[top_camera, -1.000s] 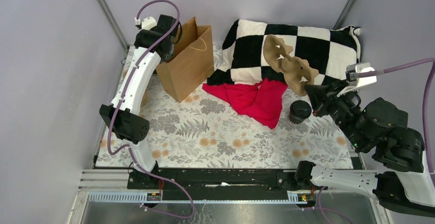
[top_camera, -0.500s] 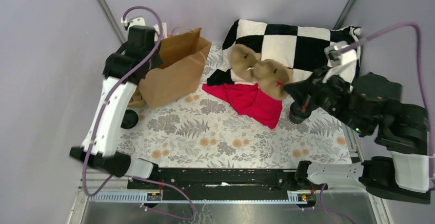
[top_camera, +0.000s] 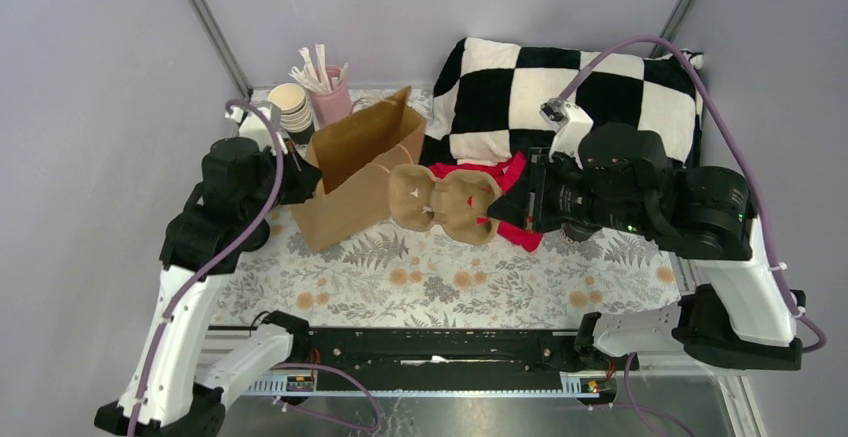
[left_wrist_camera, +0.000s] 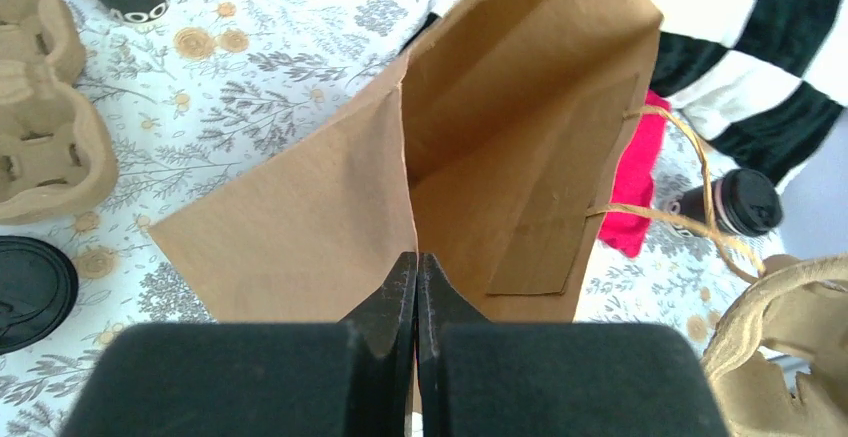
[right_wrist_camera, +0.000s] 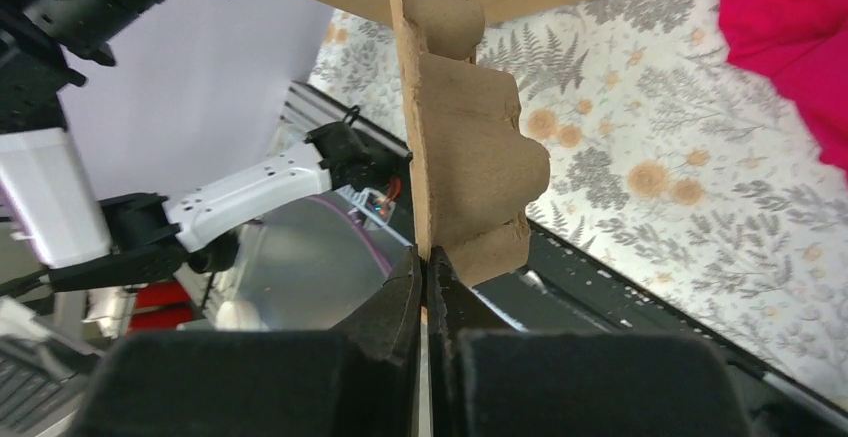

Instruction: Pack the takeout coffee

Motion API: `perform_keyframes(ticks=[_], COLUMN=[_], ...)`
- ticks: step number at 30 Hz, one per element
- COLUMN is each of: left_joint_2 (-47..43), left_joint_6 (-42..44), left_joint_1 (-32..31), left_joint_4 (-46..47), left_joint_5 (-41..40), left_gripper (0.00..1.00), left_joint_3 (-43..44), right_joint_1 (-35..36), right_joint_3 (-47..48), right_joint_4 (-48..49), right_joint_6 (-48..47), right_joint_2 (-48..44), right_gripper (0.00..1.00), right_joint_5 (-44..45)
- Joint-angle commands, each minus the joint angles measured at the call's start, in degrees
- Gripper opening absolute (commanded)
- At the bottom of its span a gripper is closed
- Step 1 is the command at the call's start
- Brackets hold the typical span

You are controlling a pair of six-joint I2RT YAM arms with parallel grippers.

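Soft, even white light is filling all three views, leaving only faint shadows. At the bottom of each wrist view, the left gripper (left_wrist_camera: 416,262) and right gripper (right_wrist_camera: 424,257) are blurring out of focus. Whites are glaring slightly at the left wrist view's upper right.

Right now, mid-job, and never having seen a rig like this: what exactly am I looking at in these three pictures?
Two robot arms are bolted at the table's near edge. The overhead picture looks down from behind them; the other two come from a camera on each wrist. The left end effector is shut on the rim of the brown paper bag. The right end effector is shut on the edge of a brown moulded-pulp cup carrier, held up near the bag. The small dark paper cup with a black plastic lid stands on the flowered tablecloth, not yet packed. Behind lie a black-and-white checked pillow and a red cloth.
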Motion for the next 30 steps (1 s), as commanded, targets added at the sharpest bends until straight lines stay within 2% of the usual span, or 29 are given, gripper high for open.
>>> perform_keyframes(ticks=[1,7,12,17,20,25,30], left_joint_2=[-4.1,-6.3,-6.5,-5.9,-5.9,-8.2,-8.6], left_joint_6=[0.7,0.1,-2.0,-2.6,-3.6,-7.3,-11.6], left_joint_1=[-0.1,-0.1,-0.1,-0.1,-0.1,-0.1,-0.1], left_joint_4=[3.3,2.2,6.9,9.6,9.0,7.7,6.2], left_joint_5=[5.8,7.4,10.6,11.7,10.4,7.3,6.9], left_gripper=[0.00,0.00,0.00,0.00,0.00,0.00,0.01], left_joint_3=[-0.6,-2.1,-6.7,-9.5,-11.0,-14.4,-14.9], right_joint_1=[0.1,0.2,0.2,0.2,0.2,0.2,0.2], right_joint_3=[-2.8,-12.2,-12.8,-11.9,-9.8,-13.0,-5.0], right_joint_4=[5.7,16.8,16.6,12.5,9.8,13.9,11.0], right_joint_6=[6.4,10.3,10.8,9.2,7.6,2.9,-4.3], right_joint_2=[-5.8,-15.1,-16.8,-13.5,-11.0,-10.7,-4.5], right_gripper=[0.00,0.00,0.00,0.00,0.00,0.00,0.00], right_joint_5=[-3.7,-3.5,-3.5,-5.2,-2.7,1.1,2.0])
